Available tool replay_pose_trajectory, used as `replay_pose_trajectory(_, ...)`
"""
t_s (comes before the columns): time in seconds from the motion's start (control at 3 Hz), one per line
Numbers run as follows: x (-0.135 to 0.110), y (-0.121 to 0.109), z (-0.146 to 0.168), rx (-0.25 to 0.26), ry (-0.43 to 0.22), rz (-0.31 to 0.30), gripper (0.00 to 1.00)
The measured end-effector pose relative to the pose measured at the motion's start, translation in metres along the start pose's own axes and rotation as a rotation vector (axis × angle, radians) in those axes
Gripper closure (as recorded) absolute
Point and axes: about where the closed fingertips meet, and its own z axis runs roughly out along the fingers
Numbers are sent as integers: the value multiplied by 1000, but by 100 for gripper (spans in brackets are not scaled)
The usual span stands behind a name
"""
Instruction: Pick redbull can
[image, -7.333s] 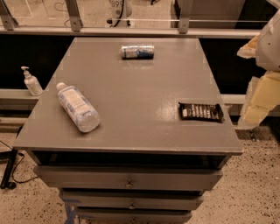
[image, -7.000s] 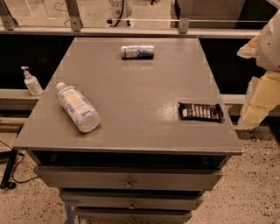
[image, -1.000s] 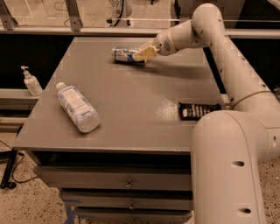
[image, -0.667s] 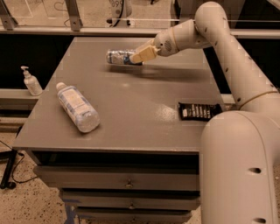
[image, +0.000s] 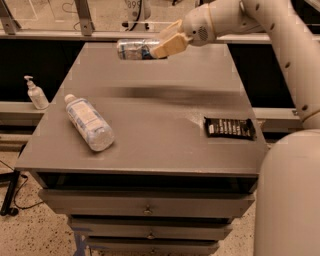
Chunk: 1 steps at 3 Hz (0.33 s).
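One view only, camera view, looking down on grey cabinet top (image: 165, 115) w/ drawers (image: 145, 205) below.

Gripper (image: 161, 47) is seen over the far edge of the top, upper centre of frame, at the end of the arm (image: 280, 35) reaching in from the right. Tan fingers (image: 171, 40) are set on the right end of the redbull can (image: 134, 49), and the jaws are pinching it. Can is held horizontal, long axis approx. left-right, w/ the silver/blue body sticking out to the left of the fingers.

Can is judged to be off the surface. A dark shadow band (image: 150, 92) is cast on the top, well nearer the camera than the can. No contact btwn can & top can be made out. Height not est.

Other items, none touched:
- clear plastic bottle (image: 90, 124), lying on its side at left-front, cap end pointed to the rear-left
- black snack wrapper (image: 230, 128), flat, near the right edge
- pump bottle (image: 36, 93), upright on a ledge left of the cabinet, apart from it

Progress (judgement): reach & grasp are taken as done, and the lift as done or near enough. Task is rated nearly complete. Left, if anything: can to be brought clear of the top & the hold shown to be stable. Grip is at one end only, so most of the can is unsupported. Droop or slip could be expected if the squeeze is weak.
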Motion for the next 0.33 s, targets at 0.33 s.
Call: replay_pose_trajectory(0.33,-13,4,-4,12,1,-37,100)
